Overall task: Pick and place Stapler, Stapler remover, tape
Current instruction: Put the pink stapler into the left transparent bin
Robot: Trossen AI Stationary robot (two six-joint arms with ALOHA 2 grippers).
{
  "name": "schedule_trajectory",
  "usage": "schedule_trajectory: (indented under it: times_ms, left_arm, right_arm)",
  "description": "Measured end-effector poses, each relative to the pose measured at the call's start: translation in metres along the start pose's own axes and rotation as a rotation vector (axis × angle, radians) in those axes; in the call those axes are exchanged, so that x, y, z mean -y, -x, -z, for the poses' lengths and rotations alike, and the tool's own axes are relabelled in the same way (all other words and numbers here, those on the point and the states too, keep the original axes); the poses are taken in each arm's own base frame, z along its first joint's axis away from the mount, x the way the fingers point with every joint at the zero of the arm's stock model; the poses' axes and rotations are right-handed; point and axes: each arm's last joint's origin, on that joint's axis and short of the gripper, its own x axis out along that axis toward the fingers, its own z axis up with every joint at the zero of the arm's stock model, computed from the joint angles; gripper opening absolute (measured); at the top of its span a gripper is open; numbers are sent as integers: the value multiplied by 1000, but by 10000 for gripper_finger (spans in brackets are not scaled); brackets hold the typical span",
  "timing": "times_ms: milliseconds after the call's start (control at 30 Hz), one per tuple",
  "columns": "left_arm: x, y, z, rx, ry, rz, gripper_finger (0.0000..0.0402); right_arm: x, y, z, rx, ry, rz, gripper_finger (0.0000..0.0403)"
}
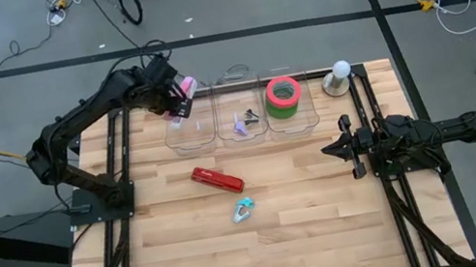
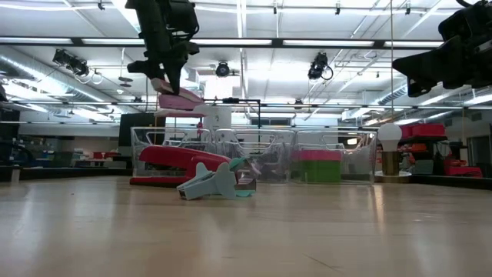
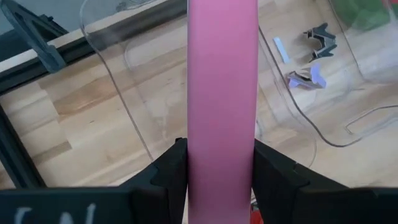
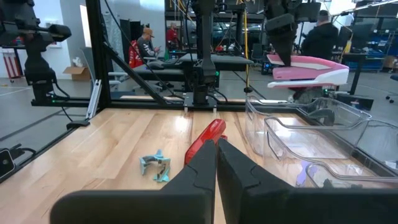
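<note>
Occlusion first: pink-and-white stapler (image 1: 183, 96) mostly hidden by left gripper (image 1: 176, 102) in high view; only a pink strip (image 3: 222, 93) shows in left wrist view, fingers (image 3: 168, 171) clamped on both its sides. Held in air above leftmost of three clear plastic bins (image 1: 189, 130), at back left of light wooden table (image 1: 268, 246); seen lifted clear of bin rim in low view (image 2: 181, 98).

Red-over-green tape stack (image 1: 283, 96) in rightmost bin, open centre up; in low view blurred through bin wall, only pink and green bands (image 2: 320, 165). Small dark and purple pieces (image 1: 246, 122) in middle bin, too small to name from above; left wrist view shows a dark clawed one (image 3: 318, 38) and a purple one (image 3: 306, 78).

Counts: staplers two, the pink one held, a red stapler (image 1: 217, 178) lying flat on table in front of bins. Teal staple remover (image 1: 243, 211) one, loose on table just in front of red stapler. Tape rolls two. Bins three.

Right gripper (image 1: 333, 148) parked at right side of table, fingers (image 4: 202, 163) pressed together, nothing held. White bulb on metal base (image 1: 340, 76) at back right corner, beside rightmost bin. People in room background in right wrist view.
</note>
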Motion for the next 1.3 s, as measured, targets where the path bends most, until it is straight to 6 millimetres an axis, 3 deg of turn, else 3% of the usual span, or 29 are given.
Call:
schedule_trajectory:
  times_ms: [333,567,1300]
  left_arm:
    - [-7,-33,17,-82,75,-42,151]
    - [-8,-54,20,-51,180,25,149]
    - [-21,-95,49,-71,334,-85,151]
  right_arm:
    - [0,0,0,0,0,0,18]
    - [0,0,0,0,0,0,18]
    - [0,0,0,0,0,0,18]
